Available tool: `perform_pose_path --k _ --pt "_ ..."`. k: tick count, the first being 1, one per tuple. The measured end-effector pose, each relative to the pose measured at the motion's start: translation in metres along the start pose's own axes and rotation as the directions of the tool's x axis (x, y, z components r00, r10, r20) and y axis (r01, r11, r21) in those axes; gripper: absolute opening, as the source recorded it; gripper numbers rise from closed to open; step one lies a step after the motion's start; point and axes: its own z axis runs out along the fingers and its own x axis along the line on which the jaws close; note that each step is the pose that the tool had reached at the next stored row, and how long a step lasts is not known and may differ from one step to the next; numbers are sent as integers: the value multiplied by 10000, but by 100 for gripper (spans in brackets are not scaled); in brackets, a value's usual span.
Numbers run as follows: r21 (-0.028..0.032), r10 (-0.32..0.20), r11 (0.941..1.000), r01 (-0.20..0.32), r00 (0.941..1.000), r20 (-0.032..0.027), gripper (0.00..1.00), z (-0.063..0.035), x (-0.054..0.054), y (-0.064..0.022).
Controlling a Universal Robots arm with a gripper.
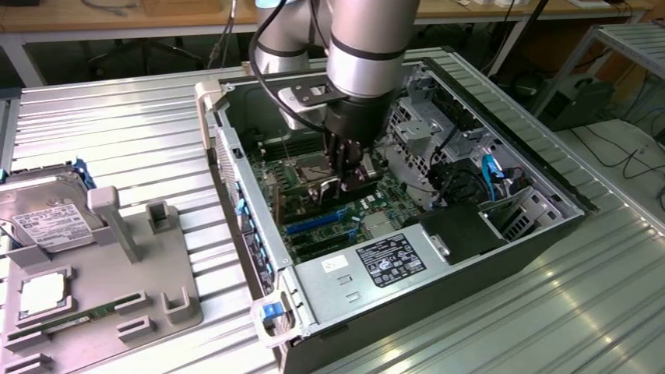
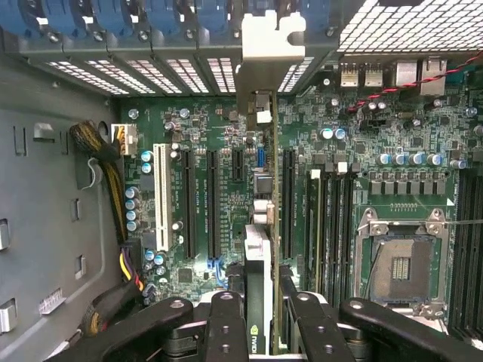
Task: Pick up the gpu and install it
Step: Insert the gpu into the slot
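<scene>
1. A table of ribbed, silvery metal slats [image 1: 124,132] is spread across most of the exterior view. Bright streaks of light are reflected along the slats at the exterior view's right.
2. A wooden-topped workbench [image 1: 135,22] on white legs is set along the far side, and the space beneath it is left in shadow.
3. A second slatted metal surface [image 1: 636,37] is placed at the exterior view's far right corner.
4. A pale floor [image 1: 613,140] is seen beyond the table's edge. Dark cables [image 1: 628,160] are trailed over it, and a black box [image 1: 577,100] is stood beside them.

One computer case [image 1: 468,290], one graphics card [image 2: 258,249], one hard drive [image 1: 47,216], one memory stick [image 1: 78,317], one processor chip [image 1: 43,294], one tray [image 1: 156,308].
</scene>
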Motion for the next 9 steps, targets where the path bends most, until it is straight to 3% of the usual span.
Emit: perform_pose_path --k 9 --pt "0 0 10000 0 10000 -1 27 87 -3 56"
